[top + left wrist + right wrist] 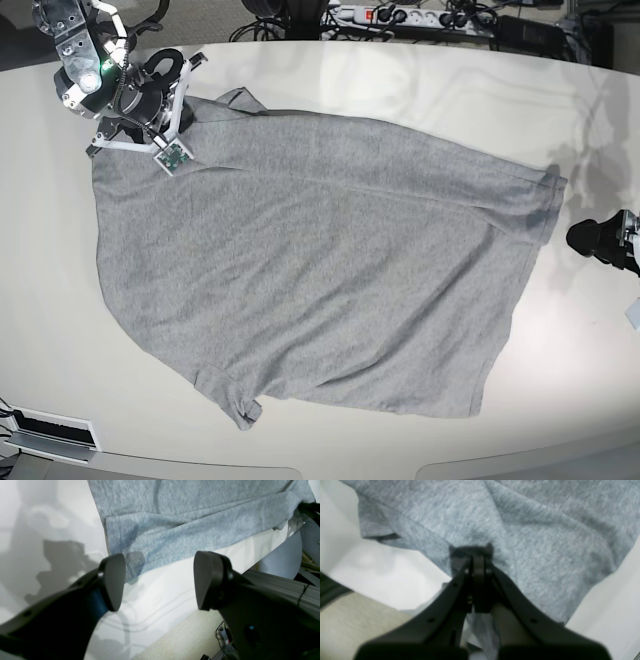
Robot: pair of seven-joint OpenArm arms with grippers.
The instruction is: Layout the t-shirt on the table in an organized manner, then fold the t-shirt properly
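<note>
Grey t-shirt (320, 270) lies spread across the off-white worktop (400, 80), mostly flat, with soft wrinkles and one short sleeve curled at a corner on the near side in the base view. Right gripper (478, 563): fingers (478, 580) pressed together, no gap between them, holding nothing, above the shirt's cloth. Seen from the right wrist, grey fabric fills the space ahead of and around the tips, and a strip of it also trails down beneath the fingers; bare worktop shows off to both sides. In the base view this arm sits over a far corner of the shirt, the cloth there bunched just under it. Left gripper (160, 580): fingers (113, 581) standing wide apart, holding nothing. From the left wrist, the shirt's hemmed edge lies just beyond the tips, running slantwise across the view; one fingertip's shadow falls on the hem corner, but that tip is well above the cloth. The gap between the fingers frames bare worktop, not fabric. In the base view this gripper shows only as a dark shape at the frame's edge, near the shirt's other end but apart from it, with worktop between.
</note>
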